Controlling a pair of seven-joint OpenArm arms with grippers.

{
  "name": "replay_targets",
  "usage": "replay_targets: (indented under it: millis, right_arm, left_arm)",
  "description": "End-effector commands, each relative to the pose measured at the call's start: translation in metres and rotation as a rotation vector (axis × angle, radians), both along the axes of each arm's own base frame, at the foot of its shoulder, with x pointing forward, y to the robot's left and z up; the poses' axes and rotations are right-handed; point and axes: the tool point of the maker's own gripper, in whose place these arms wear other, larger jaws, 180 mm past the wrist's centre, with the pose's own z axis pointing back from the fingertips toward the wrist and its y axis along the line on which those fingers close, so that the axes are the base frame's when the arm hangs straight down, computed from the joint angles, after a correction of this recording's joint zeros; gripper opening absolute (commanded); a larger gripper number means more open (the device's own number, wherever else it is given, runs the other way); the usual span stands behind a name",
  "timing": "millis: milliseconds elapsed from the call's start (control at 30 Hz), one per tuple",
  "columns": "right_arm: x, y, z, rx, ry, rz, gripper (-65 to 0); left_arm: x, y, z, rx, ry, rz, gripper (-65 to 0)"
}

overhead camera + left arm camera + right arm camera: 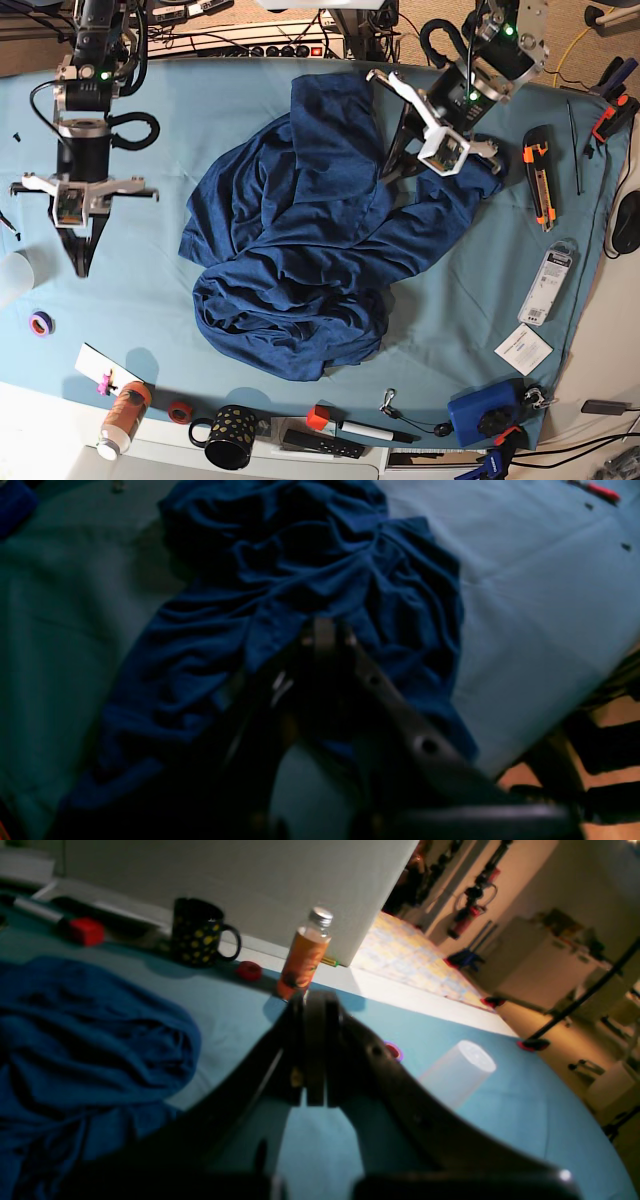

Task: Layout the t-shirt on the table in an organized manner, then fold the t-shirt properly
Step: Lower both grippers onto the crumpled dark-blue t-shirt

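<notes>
Teal cloth covers the table (150,110) from edge to edge, with clutter pushed to its margins: a spotted black mug (227,436), an orange bottle (122,420), a marker (350,430) along the 6 o'clock edge, and an orange utility knife (539,174) out toward 3 o'clock. Heaped in the middle lies the t-shirt (300,260), bunched and twisted, one lobe reaching up toward 12 o'clock and a rumpled mass sagging toward 6.

At about 1 o'clock the left gripper (325,630) sits with its jaws pressed together above the garment's edge; it is not pinching any of the navy fabric. Over at 9 o'clock the right gripper (82,262) hangs well apart from the shirt, jaws pressed together on nothing.

Spreading is barely begun. To do it well, I would judge the left arm should first come down and grip an edge, then draw it outward slowly, low over the cloth — while the right comes in to take an opposite edge, so the heap opens instead of sliding whole.
</notes>
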Motion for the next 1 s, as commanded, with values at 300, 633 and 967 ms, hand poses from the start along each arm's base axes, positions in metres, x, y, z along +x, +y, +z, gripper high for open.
replay_targets:
  millis: [300,633,967]
  right_arm:
    - [0.029,-0.034,-0.079,0.084,0.193,-0.029,-65.0]
    - [0.057,0.003,-0.156,0.427,0.325,0.104,-35.5]
    - [0.088,0.105,-0.139,0.642,0.257,0.283,-35.4]
  left_arm:
    - [0.015,0.005,-0.024,0.010,0.033,0.014,-65.0]
    - [0.024,0.006,-0.023,0.014,0.019,0.016,-65.0]
    - [0.025,0.006,-0.023,0.014,0.017,0.016,-65.0]
